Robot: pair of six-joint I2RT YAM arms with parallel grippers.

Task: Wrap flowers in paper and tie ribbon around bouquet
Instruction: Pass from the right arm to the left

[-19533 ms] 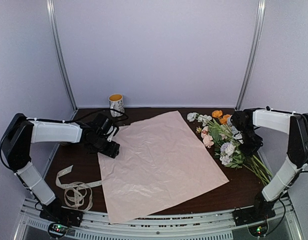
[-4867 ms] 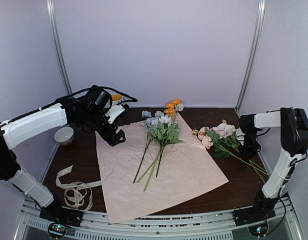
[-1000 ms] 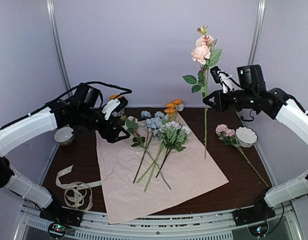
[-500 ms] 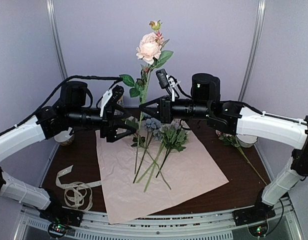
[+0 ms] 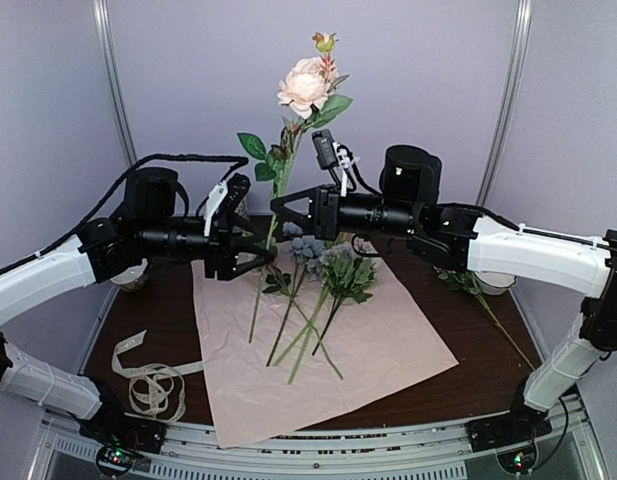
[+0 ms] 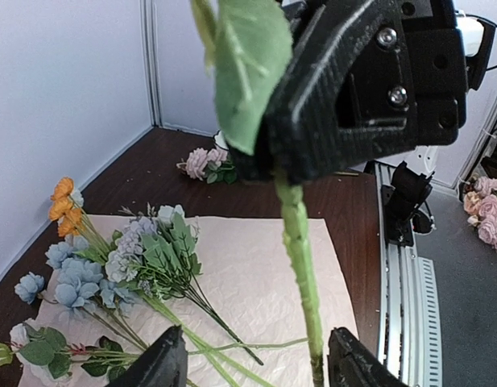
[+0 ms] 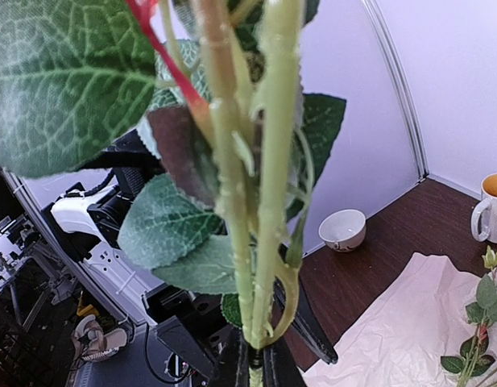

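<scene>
My right gripper [image 5: 281, 207] is shut on the stem of a tall pink rose [image 5: 306, 82], held upright above the paper [image 5: 338, 340]. Its green stem [image 6: 300, 258] hangs between the fingers [image 6: 163, 364] of my left gripper [image 5: 256, 256], which is open around it, the stem close to the right-hand finger. In the right wrist view the stem [image 7: 268, 242] rises straight out of the shut jaws. Blue, lilac and orange flowers [image 5: 323, 265] lie on the pale pink sheet. The ribbon [image 5: 148, 378] lies coiled at the front left. No bouquet is in view.
Another pink flower [image 5: 466, 285] lies on the brown table at the right, beside a white bowl [image 5: 498, 282]. A second bowl [image 7: 342, 230] and a mug [image 7: 491, 208] stand at the back left. Both arms meet above the middle of the table.
The rose has risen slightly and its lower stem has swung left. My left gripper's jaws have narrowed around the stem. The right gripper stays shut on it.
</scene>
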